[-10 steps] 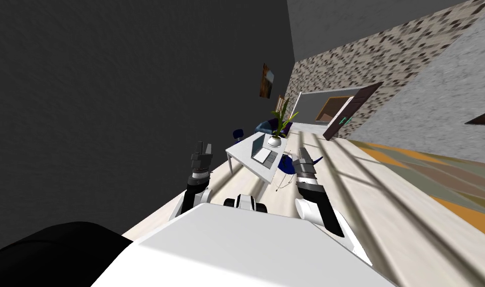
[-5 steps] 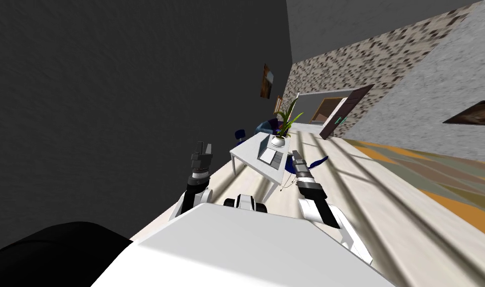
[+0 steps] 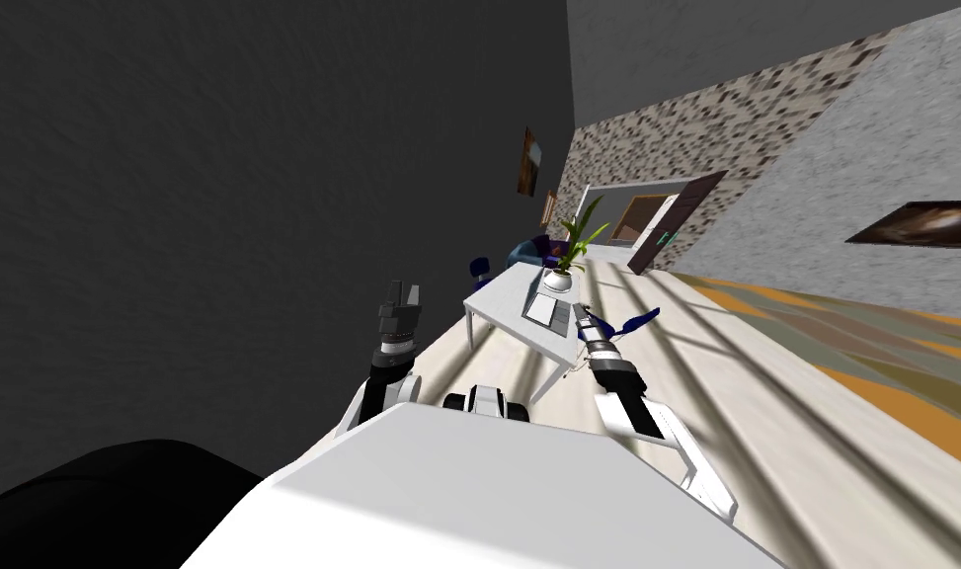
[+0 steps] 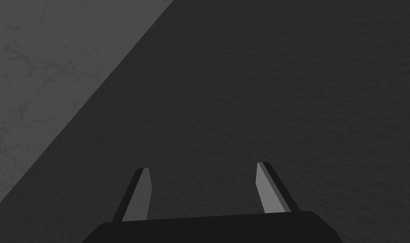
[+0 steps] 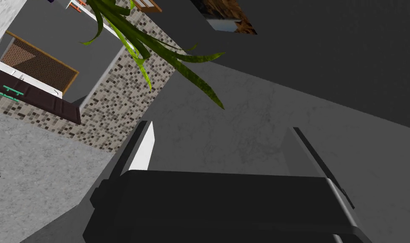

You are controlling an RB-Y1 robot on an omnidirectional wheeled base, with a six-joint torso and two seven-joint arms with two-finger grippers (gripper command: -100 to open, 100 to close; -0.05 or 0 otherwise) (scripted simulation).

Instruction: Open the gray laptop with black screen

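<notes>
The laptop [image 3: 543,308] lies on the white table [image 3: 503,301], just beside the potted plant [image 3: 563,267]. It is too small for me to tell how far its lid stands. My right jaws are spread open and empty at the table's edge, just beside the laptop (that wrist camera looks past them at the plant's leaves). My left jaws, also open and empty, are raised near the dark wall [image 3: 221,198], well apart from the table.

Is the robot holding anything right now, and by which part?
Nothing is held. The left gripper and the right gripper are both open and empty.
</notes>
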